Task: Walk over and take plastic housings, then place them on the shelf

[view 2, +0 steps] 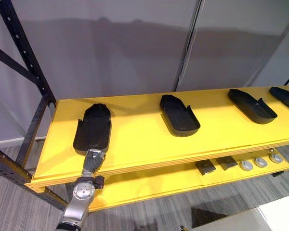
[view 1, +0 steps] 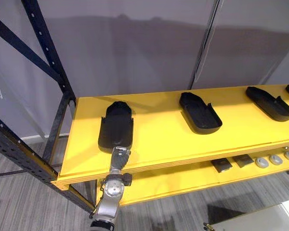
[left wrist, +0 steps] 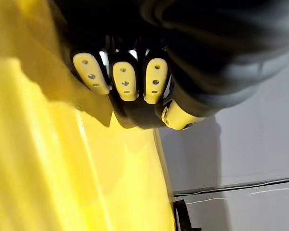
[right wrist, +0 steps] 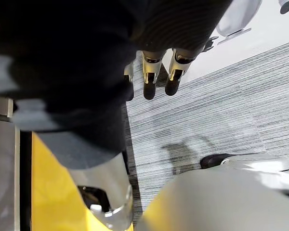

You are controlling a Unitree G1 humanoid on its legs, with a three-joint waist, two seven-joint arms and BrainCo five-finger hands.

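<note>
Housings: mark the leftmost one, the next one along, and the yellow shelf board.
leftmost housing (view 1: 116, 126), left eye view, centre of its body.
next housing (view 1: 198, 111), left eye view, its inner floor.
yellow shelf board (view 1: 159, 139), left eye view, bare top between them.

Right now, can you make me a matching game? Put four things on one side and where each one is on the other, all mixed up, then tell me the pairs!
Things:
1 left hand
2 right hand
3 discs
4 second housing

Places:
A on the lower shelf
B lying free on the top shelf
C hanging over the floor
D gripping the leftmost housing

Pairs: 1-D, 2-C, 3-A, 4-B
</note>
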